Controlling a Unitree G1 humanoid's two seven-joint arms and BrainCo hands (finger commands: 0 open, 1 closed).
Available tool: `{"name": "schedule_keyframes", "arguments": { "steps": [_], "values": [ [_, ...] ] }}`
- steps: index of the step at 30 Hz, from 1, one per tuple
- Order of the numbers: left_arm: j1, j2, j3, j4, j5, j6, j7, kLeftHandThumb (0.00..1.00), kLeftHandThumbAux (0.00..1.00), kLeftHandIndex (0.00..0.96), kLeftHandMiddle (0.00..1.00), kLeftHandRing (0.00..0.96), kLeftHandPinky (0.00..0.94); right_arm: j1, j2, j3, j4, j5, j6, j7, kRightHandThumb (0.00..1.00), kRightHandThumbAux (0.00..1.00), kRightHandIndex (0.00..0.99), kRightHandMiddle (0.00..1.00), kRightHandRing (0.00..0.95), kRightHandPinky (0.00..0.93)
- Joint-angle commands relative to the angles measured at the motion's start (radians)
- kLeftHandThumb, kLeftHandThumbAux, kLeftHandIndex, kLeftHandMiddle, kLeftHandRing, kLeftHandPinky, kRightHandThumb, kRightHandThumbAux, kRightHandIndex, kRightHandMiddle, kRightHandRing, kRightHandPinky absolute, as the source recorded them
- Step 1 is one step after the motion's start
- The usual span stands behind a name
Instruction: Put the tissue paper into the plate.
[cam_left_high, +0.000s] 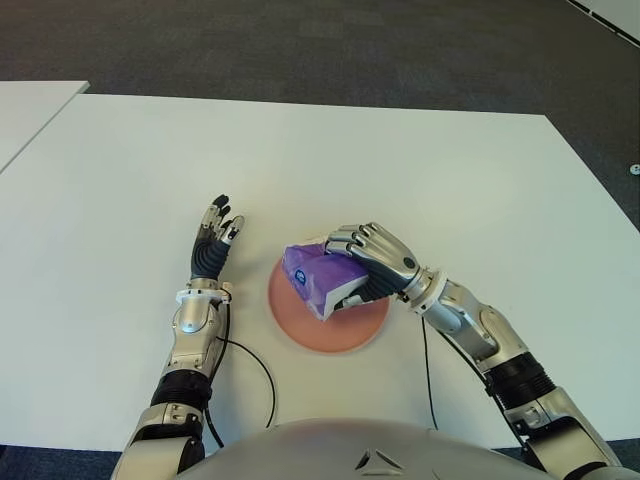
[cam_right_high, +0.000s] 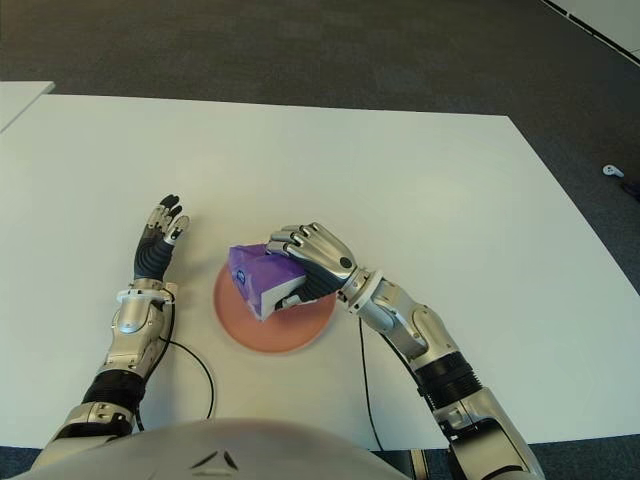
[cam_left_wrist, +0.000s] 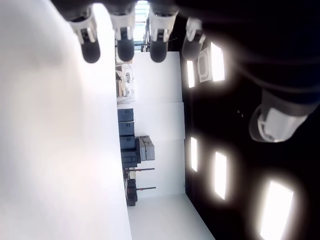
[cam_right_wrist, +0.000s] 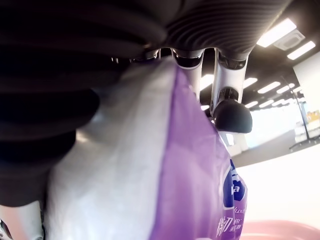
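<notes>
A purple and white tissue pack (cam_left_high: 318, 279) is held tilted over the pink plate (cam_left_high: 300, 328) on the white table, near the plate's middle. My right hand (cam_left_high: 368, 256) is shut on the pack from its right side, fingers curled over the top. The right wrist view shows the purple wrapper (cam_right_wrist: 190, 170) pressed against the palm, with the plate's pink rim (cam_right_wrist: 280, 231) just below. I cannot tell whether the pack touches the plate. My left hand (cam_left_high: 214, 244) shows left of the plate, fingers straight and holding nothing.
The white table (cam_left_high: 330, 160) spreads wide ahead and to both sides. A black cable (cam_left_high: 255, 372) loops on the table near the front edge by my left forearm, and another (cam_left_high: 428, 375) runs beside the right arm. Dark carpet lies beyond the table's far edge.
</notes>
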Motion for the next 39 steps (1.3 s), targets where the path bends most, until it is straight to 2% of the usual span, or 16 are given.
{"name": "schedule_keyframes", "arguments": {
  "steps": [1,3,5,6,10,15,20,39],
  "values": [
    [0.038,-0.003,-0.003,0.043,0.001,0.037,-0.010,0.000,0.462,0.000,0.000,0.000,0.000,-0.009,-0.007,0.006,0.005,-0.011,0.009,0.029,0.545,0.639,0.368,0.517,0.484,0.467],
    [0.038,-0.002,-0.003,0.043,0.003,0.038,-0.010,0.000,0.461,0.000,0.000,0.000,0.000,-0.020,-0.020,0.014,0.004,-0.022,0.005,0.055,0.437,0.593,0.305,0.405,0.360,0.333],
    [0.038,0.001,-0.001,0.049,0.004,0.041,-0.011,0.000,0.460,0.000,0.000,0.000,0.000,-0.043,-0.050,0.026,-0.008,-0.042,-0.007,0.104,0.276,0.520,0.162,0.212,0.177,0.153],
    [0.036,0.002,0.000,0.055,0.003,0.042,-0.011,0.000,0.459,0.000,0.000,0.000,0.000,-0.052,-0.061,0.029,-0.014,-0.049,-0.011,0.124,0.215,0.491,0.106,0.138,0.113,0.097],
    [0.031,0.005,0.002,0.066,-0.001,0.042,-0.015,0.000,0.463,0.000,0.000,0.000,0.000,-0.067,-0.080,0.033,-0.027,-0.051,-0.015,0.166,0.116,0.391,0.027,0.036,0.029,0.025],
    [0.027,0.008,0.003,0.073,-0.001,0.040,-0.020,0.000,0.462,0.000,0.000,0.000,0.000,-0.070,-0.084,0.031,-0.034,-0.035,-0.017,0.191,0.074,0.309,0.003,0.004,0.003,0.003],
    [0.025,0.012,0.003,0.079,0.003,0.037,-0.019,0.000,0.455,0.000,0.000,0.000,0.000,-0.070,-0.083,0.029,-0.036,-0.022,-0.020,0.203,0.067,0.272,0.000,0.000,0.000,0.000],
    [0.026,0.012,0.002,0.073,-0.002,0.040,-0.022,0.000,0.463,0.000,0.000,0.000,0.000,-0.072,-0.079,0.018,-0.026,0.021,-0.044,0.211,0.093,0.228,0.000,0.000,0.000,0.000]
  ]
}}
